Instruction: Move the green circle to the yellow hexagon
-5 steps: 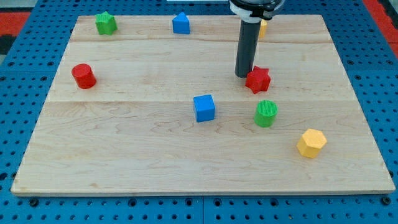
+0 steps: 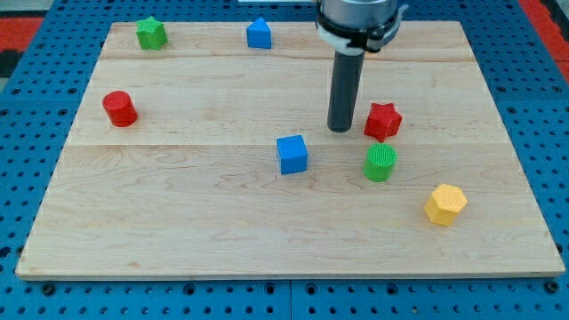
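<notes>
The green circle (image 2: 380,163) is a ribbed green cylinder at the board's centre right. The yellow hexagon (image 2: 444,204) lies below and to the right of it, a short gap apart. My tip (image 2: 340,129) stands on the board above and to the left of the green circle, not touching it. A red star (image 2: 383,121) sits just right of my tip and right above the green circle.
A blue cube (image 2: 292,154) lies left of my tip. A red cylinder (image 2: 119,108) is at the left, a green star (image 2: 151,33) at the top left, and a blue block (image 2: 259,34) at the top centre. The wooden board (image 2: 178,222) rests on a blue pegboard.
My tip has moved toward the camera and slightly left. The red star has shifted to the right and a little toward the camera. The yellow block behind the rod at the top is hidden now.
</notes>
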